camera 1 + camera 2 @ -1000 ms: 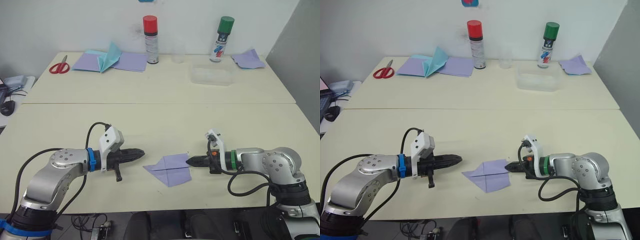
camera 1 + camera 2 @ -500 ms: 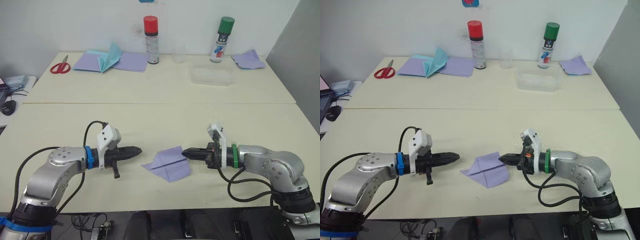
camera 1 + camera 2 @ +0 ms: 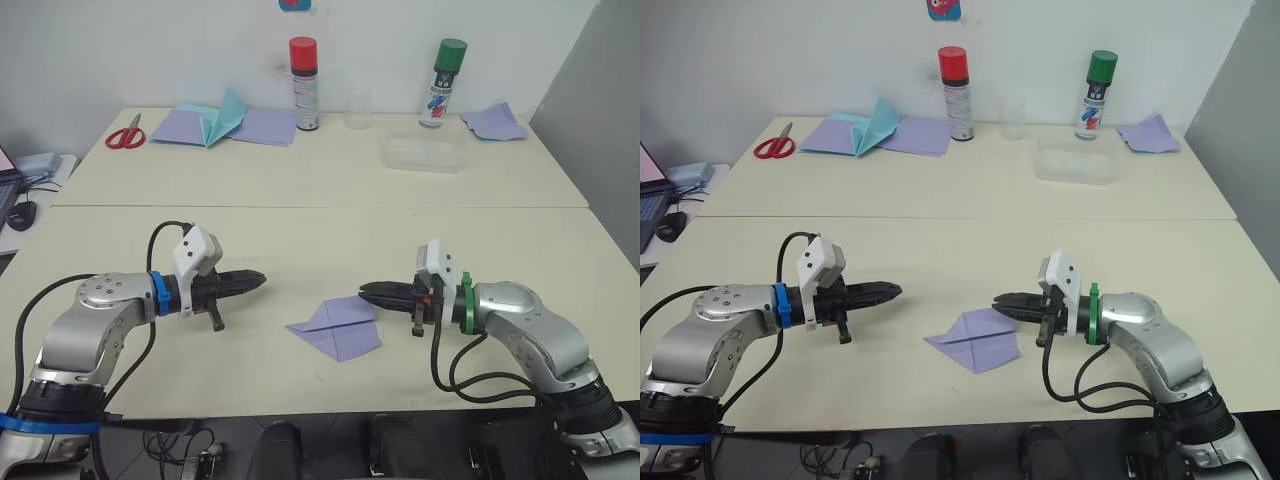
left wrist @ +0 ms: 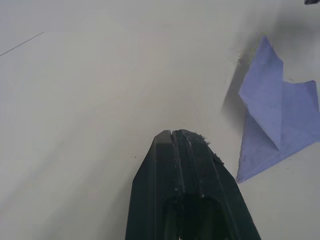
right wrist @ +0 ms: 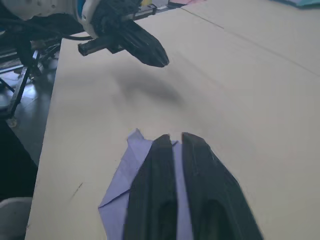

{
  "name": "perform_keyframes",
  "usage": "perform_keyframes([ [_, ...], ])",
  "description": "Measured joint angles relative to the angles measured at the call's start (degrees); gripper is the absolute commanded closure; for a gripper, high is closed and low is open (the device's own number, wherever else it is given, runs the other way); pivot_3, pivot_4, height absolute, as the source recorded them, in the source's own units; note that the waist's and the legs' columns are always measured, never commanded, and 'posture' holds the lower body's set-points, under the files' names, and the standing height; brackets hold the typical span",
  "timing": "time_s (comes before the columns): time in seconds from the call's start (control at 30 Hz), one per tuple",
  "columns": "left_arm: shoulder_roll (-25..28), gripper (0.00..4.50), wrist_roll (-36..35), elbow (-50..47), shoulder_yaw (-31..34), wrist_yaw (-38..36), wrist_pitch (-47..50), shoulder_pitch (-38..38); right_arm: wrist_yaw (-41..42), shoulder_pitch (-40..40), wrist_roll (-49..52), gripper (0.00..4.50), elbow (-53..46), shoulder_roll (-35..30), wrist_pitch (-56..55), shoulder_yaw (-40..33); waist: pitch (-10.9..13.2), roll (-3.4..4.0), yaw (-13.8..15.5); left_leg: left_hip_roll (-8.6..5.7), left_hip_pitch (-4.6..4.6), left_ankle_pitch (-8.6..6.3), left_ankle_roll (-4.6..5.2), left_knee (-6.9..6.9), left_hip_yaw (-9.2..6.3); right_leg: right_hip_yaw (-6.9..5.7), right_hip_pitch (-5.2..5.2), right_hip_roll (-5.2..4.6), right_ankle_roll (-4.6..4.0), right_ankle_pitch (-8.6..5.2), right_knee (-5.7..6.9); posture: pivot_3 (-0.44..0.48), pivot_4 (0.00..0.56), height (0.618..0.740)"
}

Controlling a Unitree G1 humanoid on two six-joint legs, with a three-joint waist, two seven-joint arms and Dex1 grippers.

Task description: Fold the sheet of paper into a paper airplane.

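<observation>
The sheet of paper (image 3: 337, 326), lavender and folded to a point, lies on the near table between my two grippers. It appears again in the left wrist view (image 4: 280, 115) and the right wrist view (image 5: 120, 185). My left gripper (image 3: 258, 279) is shut and empty, hovering well to the left of the paper with its tip toward it; its fingers (image 4: 172, 150) press together. My right gripper (image 3: 365, 292) hangs just over the paper's right corner without touching it. A narrow gap shows between its fingers (image 5: 195, 150), and nothing is held.
On the far table stand a red-capped spray can (image 3: 303, 70), a green-capped spray can (image 3: 445, 68), a clear cup (image 3: 357, 108) and a clear plastic container (image 3: 422, 152). Red scissors (image 3: 126, 133), teal folded paper (image 3: 222, 113) and flat lavender sheets (image 3: 262, 125) lie at the back left.
My right gripper has lifted off the paper's right corner and now sits slightly above it. My left gripper has pulled back to the left, away from the paper.
</observation>
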Motion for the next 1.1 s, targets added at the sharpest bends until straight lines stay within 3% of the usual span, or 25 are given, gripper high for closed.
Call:
perform_keyframes([
  [0.13,-0.02,4.50,-0.06,-1.56,-0.01,0.01,0.24,1.36,-4.60,-0.44,6.29,1.92,0.72,-0.93,16.18,-3.36,0.00,0.00,0.30,0.02,0.00,0.00,0.00,-0.01,0.00,0.04,0.01,-0.05,-0.01,0.00,0.00,0.000,0.150,0.740],
  [0.27,-0.60,4.50,-0.52,-5.59,-0.49,-0.11,0.60,2.24,-12.62,-2.80,12.81,0.50,5.01,3.42,34.67,-8.82,0.00,0.00,0.36,0.00,0.00,0.00,0.00,-0.01,0.00,0.08,0.01,-0.05,-0.04,0.02,-0.01,0.000,0.150,0.740],
  [0.4,-1.92,4.50,2.00,-11.25,-6.46,-1.14,-2.80,3.25,-16.66,-6.24,16.31,0.50,6.72,5.88,45.05,-11.69,-0.01,0.01,0.39,-0.06,0.01,0.00,0.00,-0.01,0.01,0.10,0.05,-0.04,-0.04,0.03,-0.03,0.000,0.150,0.740],
  [0.6,-4.55,4.50,8.12,-10.73,-13.08,0.28,-6.79,4.92,-22.99,-7.67,18.96,0.50,9.88,10.30,56.18,-18.50,-0.02,0.03,0.38,-0.09,-0.01,0.00,0.01,-0.02,-0.03,0.11,0.04,0.02,-0.04,0.03,-0.04,0.000,0.150,0.740],
  [0.8,-6.28,4.50,13.63,-6.08,-16.50,1.52,-10.91,4.79,-30.66,-9.16,24.70,0.50,14.23,11.88,56.95,-20.25,-0.03,0.02,0.20,-0.05,0.13,0.00,0.02,0.00,0.01,0.11,0.10,0.12,-0.01,0.05,-0.02,0.000,0.150,0.740],
  [1.1,-6.67,4.50,14.42,-5.71,-17.06,1.61,-9.54,4.67,-39.79,-10.05,32.65,0.50,18.15,12.03,56.80,-20.24,-0.18,0.03,0.13,-0.02,0.47,0.00,0.02,-0.01,0.00,0.19,0.43,0.12,0.00,0.05,-0.05,0.000,0.150,0.740],
])
